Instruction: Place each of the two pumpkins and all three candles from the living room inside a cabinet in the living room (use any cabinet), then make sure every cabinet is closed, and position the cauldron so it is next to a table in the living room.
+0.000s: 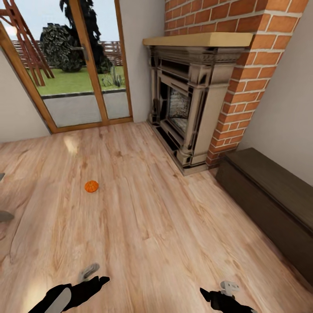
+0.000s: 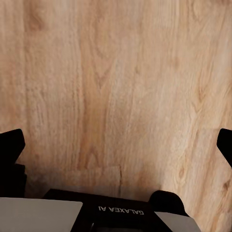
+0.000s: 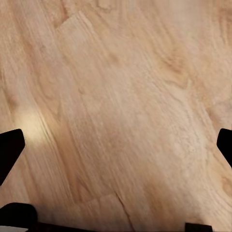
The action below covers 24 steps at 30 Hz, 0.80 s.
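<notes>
A small orange pumpkin (image 1: 91,186) lies on the wooden floor, left of centre and well ahead of both arms. The long, low dark-brown cabinet (image 1: 269,195) stands against the right wall with its fronts closed. My left gripper (image 1: 92,278) is at the bottom left, and in its wrist view the left gripper (image 2: 116,145) is open over bare floorboards with nothing between its fingers. At the bottom right, my right gripper (image 1: 225,290) also hangs above bare floor, and the right gripper (image 3: 116,145) is open and empty. The candles and the cauldron are out of view.
A brick chimney with a grey stone fireplace (image 1: 187,100) stands ahead on the right, just before the cabinet's end. Glass patio doors (image 1: 74,65) fill the far wall. Grey object edges (image 1: 4,215) poke in at the left border. The wooden floor (image 1: 152,217) stretches between.
</notes>
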Available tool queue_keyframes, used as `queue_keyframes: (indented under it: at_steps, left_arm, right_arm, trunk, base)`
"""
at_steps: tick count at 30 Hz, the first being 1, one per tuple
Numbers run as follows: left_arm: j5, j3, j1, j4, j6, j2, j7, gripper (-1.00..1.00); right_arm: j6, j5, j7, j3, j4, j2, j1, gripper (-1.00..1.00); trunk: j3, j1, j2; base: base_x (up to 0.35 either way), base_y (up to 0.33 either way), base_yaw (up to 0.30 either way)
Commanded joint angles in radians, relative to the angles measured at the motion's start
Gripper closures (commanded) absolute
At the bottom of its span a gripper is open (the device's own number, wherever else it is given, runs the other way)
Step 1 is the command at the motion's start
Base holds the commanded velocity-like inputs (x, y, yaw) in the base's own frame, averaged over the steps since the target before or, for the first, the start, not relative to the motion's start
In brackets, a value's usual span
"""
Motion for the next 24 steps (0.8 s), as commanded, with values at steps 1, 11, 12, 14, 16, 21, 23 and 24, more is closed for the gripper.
queue_keyframes:
  at_steps: [1, 11, 12, 14, 16, 21, 23, 24]
  left_arm:
    - [0.003, -0.004, -0.001, 0.0, 0.001, 0.001, 0.0, -1.0]
    - [0.002, -0.005, -0.001, 0.0, 0.0, 0.0, 0.002, -1.0]
    - [0.002, -0.005, -0.001, 0.0, 0.0, 0.0, 0.002, -1.0]
    - [0.002, -0.005, -0.001, 0.0, -0.001, 0.0, 0.002, -1.0]
    - [0.002, -0.005, -0.001, 0.0, -0.001, 0.0, 0.002, -1.0]
    - [0.002, -0.007, -0.001, 0.015, -0.001, 0.0, 0.002, -1.0]
    - [0.002, -0.008, -0.001, 0.029, -0.001, -0.001, 0.002, -1.0]
    - [0.002, -0.009, -0.001, 0.033, -0.002, -0.001, 0.002, -1.0]
  right_arm:
    - [-0.003, 0.003, 0.004, -0.006, 0.001, 0.0, -0.001, -1.0]
    - [-0.003, 0.003, -0.008, -0.005, 0.001, 0.001, -0.001, -1.0]
    - [-0.003, 0.003, -0.009, -0.005, 0.001, 0.001, -0.001, -1.0]
    - [-0.003, 0.003, -0.01, -0.005, 0.001, 0.001, -0.001, -1.0]
    - [-0.003, 0.003, -0.01, -0.005, 0.001, 0.001, -0.001, -1.0]
    - [-0.003, 0.003, -0.011, -0.005, 0.001, 0.001, -0.001, -1.0]
    - [-0.003, 0.003, -0.011, -0.005, 0.001, 0.001, -0.001, -1.0]
    - [-0.003, 0.003, -0.011, -0.005, 0.001, 0.001, -0.001, -1.0]
  trunk:
    - [-0.001, 0.0, 0.0]
    - [-0.001, 0.0, 0.0]
    - [-0.001, 0.0, 0.0]
    - [-0.001, 0.0, 0.0]
    - [-0.002, 0.0, 0.0]
    - [-0.004, 0.0, 0.0]
    - [-0.005, 0.0, 0.0]
    - [-0.005, 0.0, 0.0]
  base:
    - [0.292, 0.227, 0.006]
    - [0.292, 0.223, 0.046]
    - [0.292, 0.221, 0.201]
    - [0.292, 0.221, 0.233]
    - [0.292, 0.22, 0.264]
    - [0.292, 0.215, 0.276]
    - [0.292, 0.209, 0.281]
    - [0.292, 0.205, 0.281]
